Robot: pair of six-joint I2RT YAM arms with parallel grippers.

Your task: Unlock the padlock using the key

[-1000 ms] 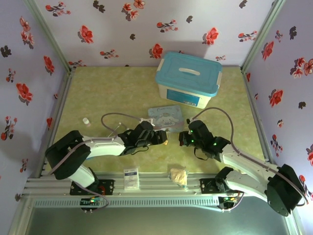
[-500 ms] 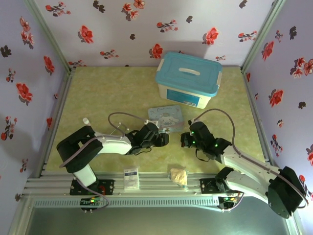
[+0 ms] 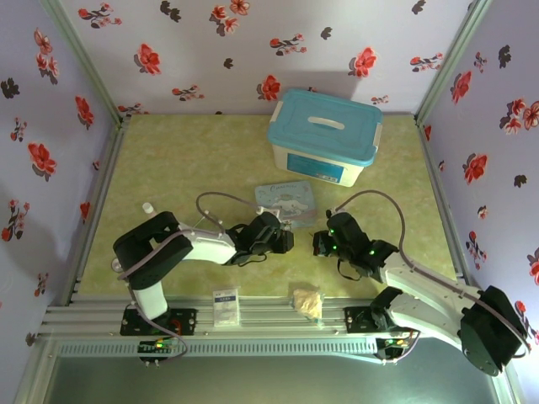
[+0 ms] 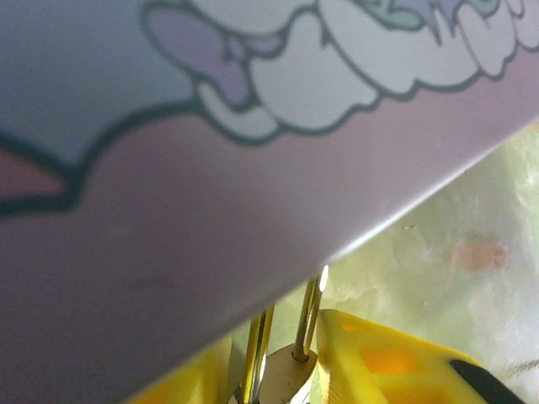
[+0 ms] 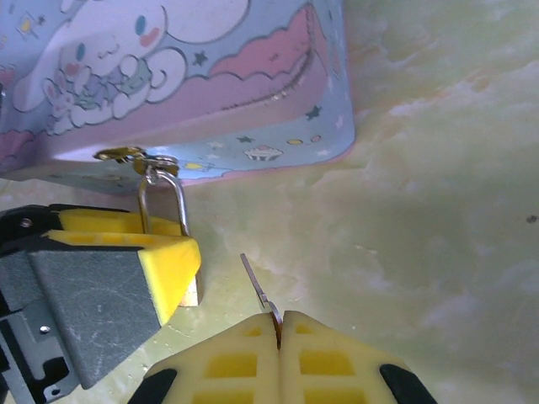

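The brass padlock (image 5: 192,291) hangs by its silver shackle (image 5: 160,198) from the hasp of the blue cartoon tin (image 5: 210,101). My left gripper (image 3: 285,241) is closing on the padlock's body, whose top (image 4: 282,379) sits between the yellow fingers (image 4: 379,353) right under the tin's wall (image 4: 253,185). My right gripper (image 5: 280,318) is shut on the thin dark key (image 5: 254,282). The key's blade points up and left, a short gap from the padlock. In the top view the right gripper (image 3: 318,244) faces the left one just in front of the tin (image 3: 286,202).
A white box with a blue lid (image 3: 324,135) stands at the back. A crumpled tan wrapper (image 3: 307,301) and a white card (image 3: 225,307) lie by the front rail. A small white object (image 3: 148,208) lies at the left.
The left arm's elbow has swung right and its gripper has shifted slightly right and nearer. The right gripper has drifted a little toward the near edge.
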